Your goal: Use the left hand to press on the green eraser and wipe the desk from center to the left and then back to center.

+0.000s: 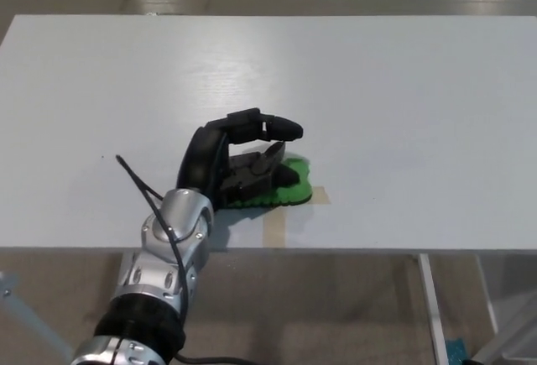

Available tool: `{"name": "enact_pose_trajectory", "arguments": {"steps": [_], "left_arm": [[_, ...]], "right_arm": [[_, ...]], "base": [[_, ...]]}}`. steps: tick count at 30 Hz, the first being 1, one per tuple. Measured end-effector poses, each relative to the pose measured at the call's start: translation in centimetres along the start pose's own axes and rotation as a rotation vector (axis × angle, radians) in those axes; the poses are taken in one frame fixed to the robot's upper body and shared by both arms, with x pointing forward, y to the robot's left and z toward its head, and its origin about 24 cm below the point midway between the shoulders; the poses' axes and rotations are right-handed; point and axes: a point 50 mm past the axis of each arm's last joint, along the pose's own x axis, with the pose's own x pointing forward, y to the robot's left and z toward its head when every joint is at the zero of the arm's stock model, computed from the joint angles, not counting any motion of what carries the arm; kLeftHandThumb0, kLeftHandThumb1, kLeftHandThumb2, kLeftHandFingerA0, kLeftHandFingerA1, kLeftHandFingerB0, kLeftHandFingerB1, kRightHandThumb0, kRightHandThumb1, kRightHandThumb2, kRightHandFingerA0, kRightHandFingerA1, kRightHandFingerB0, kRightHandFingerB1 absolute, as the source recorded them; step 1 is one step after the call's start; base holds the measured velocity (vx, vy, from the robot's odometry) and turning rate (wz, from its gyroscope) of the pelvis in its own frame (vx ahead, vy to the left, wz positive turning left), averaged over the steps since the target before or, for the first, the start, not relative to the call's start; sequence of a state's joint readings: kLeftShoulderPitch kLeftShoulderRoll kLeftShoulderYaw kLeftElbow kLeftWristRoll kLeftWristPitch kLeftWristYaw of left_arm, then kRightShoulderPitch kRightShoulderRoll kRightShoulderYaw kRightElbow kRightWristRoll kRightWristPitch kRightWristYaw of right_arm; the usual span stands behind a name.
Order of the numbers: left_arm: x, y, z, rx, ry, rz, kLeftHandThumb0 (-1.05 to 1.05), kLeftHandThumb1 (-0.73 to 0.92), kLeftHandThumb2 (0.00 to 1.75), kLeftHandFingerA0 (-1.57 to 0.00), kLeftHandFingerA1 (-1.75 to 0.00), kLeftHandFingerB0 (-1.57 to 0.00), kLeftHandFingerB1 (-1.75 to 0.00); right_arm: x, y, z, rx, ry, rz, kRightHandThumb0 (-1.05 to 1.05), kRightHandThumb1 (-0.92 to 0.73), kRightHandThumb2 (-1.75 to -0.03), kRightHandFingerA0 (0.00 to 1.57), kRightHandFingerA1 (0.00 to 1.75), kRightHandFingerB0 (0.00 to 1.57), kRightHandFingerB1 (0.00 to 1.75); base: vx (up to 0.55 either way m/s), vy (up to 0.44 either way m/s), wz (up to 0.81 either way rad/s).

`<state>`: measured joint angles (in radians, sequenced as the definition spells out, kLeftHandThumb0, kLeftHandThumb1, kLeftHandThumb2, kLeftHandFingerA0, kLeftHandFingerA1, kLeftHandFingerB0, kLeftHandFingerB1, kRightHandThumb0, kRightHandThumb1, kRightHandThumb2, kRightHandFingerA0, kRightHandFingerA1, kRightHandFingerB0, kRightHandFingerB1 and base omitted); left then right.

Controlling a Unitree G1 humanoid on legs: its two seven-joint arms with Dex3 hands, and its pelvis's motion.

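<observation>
A: Green scalloped foam eraser [285, 189] sits near the white desk's [403, 88] front edge, the black left hand [239, 162] pressing it, fingers curled over.

B: Uneven pressure could let it slip out sideways.

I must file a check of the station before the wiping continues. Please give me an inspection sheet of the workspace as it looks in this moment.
Surface: white desk, bare and clean-looking; a tan tape mark runs from under the eraser to the near edge.
Job's things: green eraser lies flat on the desk near the centre, at the tape mark.
Clutter: nothing seen.
Hands: left hand lies on top of the eraser, pressing on it, one finger reaching out above it; right hand not in view.
Cables: a thin black cable arcs beside the left wrist and runs down the forearm.
Surroundings: pale floor beyond the far edge; white table leg below at the right.
</observation>
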<state>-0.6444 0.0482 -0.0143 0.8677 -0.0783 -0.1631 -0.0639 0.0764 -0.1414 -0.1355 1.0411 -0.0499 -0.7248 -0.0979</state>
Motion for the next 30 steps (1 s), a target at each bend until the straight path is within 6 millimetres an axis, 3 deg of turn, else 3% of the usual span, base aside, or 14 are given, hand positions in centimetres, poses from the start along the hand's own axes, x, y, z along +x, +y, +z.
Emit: {"name": "enact_pose_trajectory", "arguments": {"steps": [13,15,22,25,26,30], "left_arm": [[-1.9,7.8,-0.8,0.031,0.008,0.146,-0.16,0.84,0.65,-1.01,-0.78,-0.92,-0.75],[-2.5,9.9,-0.7,0.044,0.015,0.190,-0.16,0.84,0.65,-1.01,-0.78,-0.91,-0.75],[-4.1,14.3,-0.6,0.039,0.042,0.307,-0.08,0.85,0.65,-0.98,-0.73,-0.88,-0.69],[-5.1,16.5,-0.7,0.019,0.063,0.366,-0.11,0.83,0.65,-1.01,-0.73,-0.92,-0.69],[-5.4,17.0,-0.7,0.012,0.068,0.382,-0.20,0.78,0.65,-1.09,-0.71,-1.01,-0.69],[-6.9,19.6,-0.8,-0.019,0.089,0.456,-0.23,0.77,0.65,-1.14,-0.70,-1.02,-0.69]], "right_arm": [[-0.8,-0.2,-0.9,-0.010,0.036,-0.001,-0.39,-0.78,-0.64,0.88,0.64,0.68,0.42],[-0.8,-0.2,-0.9,-0.002,0.040,-0.006,-0.38,-0.78,-0.64,0.88,0.64,0.68,0.42],[-0.9,-0.2,-1.0,0.018,0.046,-0.012,-0.40,-0.77,-0.64,0.88,0.64,0.68,0.43],[-0.8,-0.3,-1.0,0.018,0.048,-0.011,-0.40,-0.77,-0.63,0.88,0.64,0.68,0.43],[-0.9,-0.3,-1.1,0.018,0.049,-0.011,-0.40,-0.77,-0.63,0.88,0.64,0.68,0.43],[-0.9,-0.4,-1.1,0.016,0.051,-0.007,-0.40,-0.77,-0.64,0.87,0.65,0.68,0.43]], "base": [[0.00,0.000,0.00],[0.00,0.000,0.00],[0.00,0.000,0.00],[0.00,0.000,0.00],[0.00,0.000,0.00],[0.00,0.000,0.00]]}}
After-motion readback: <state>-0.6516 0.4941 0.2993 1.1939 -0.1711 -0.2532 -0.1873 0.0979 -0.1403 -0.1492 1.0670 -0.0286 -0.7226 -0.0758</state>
